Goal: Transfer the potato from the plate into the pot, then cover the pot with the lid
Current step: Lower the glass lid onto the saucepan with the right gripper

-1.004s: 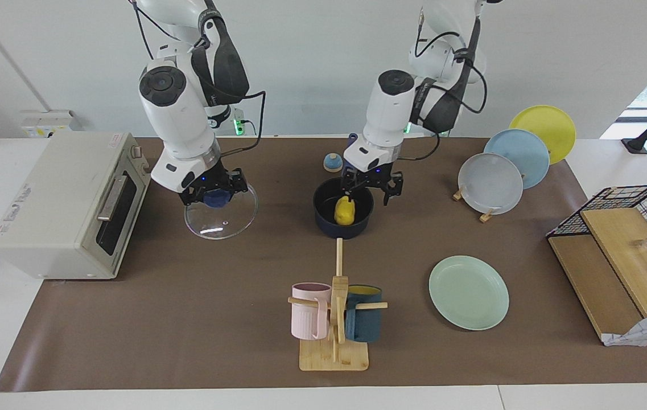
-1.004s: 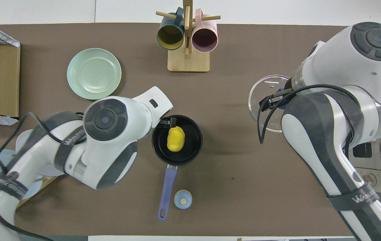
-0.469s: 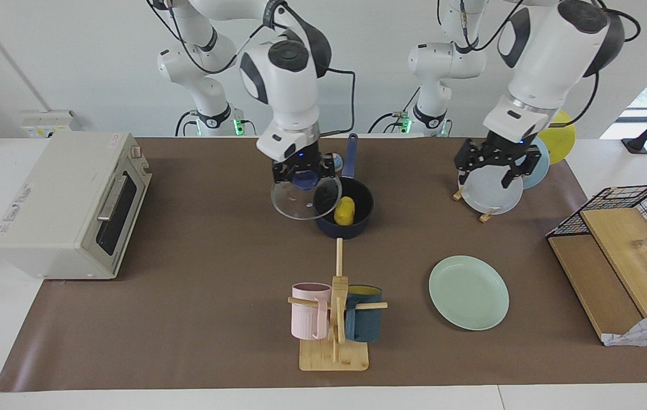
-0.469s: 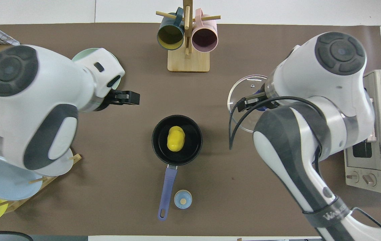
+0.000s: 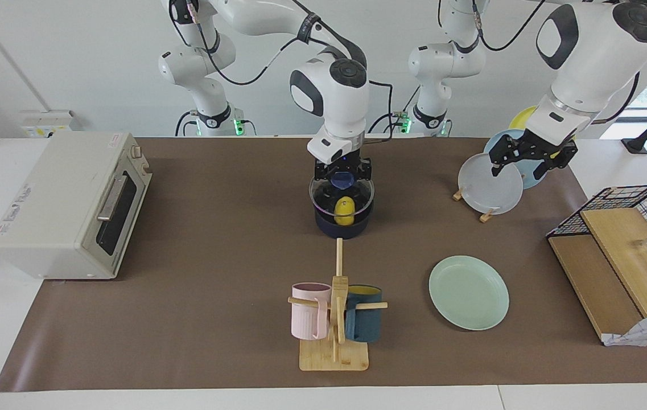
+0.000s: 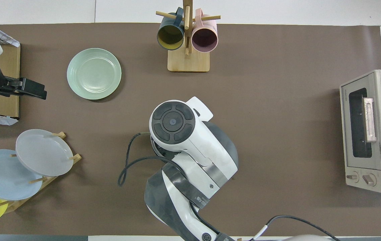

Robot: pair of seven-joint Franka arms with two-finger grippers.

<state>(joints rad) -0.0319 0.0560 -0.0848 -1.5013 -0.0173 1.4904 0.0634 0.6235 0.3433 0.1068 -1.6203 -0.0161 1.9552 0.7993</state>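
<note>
The dark navy pot [image 5: 341,226] stands mid-table with the yellow potato [image 5: 345,210] inside it. My right gripper [image 5: 342,174] is shut on the blue knob of the glass lid [image 5: 323,199] and holds the lid level at the pot's rim. I cannot tell whether it rests on the rim. The potato shows through the glass. In the overhead view the right arm hides pot, potato and lid. The mint-green plate [image 5: 468,291] [image 6: 93,73] lies bare. My left gripper [image 5: 532,159] [image 6: 26,89] is open and empty, raised near the wire basket.
A toaster oven [image 5: 70,205] stands at the right arm's end. A wooden mug rack [image 5: 334,319] with a pink and a teal mug is farther from the robots than the pot. Upright plates [image 5: 491,185] and a wire basket [image 5: 625,228] are at the left arm's end.
My right gripper carried the lid from the table near the oven to the pot. My left gripper left the pot, rose and moved toward the wire basket.
</note>
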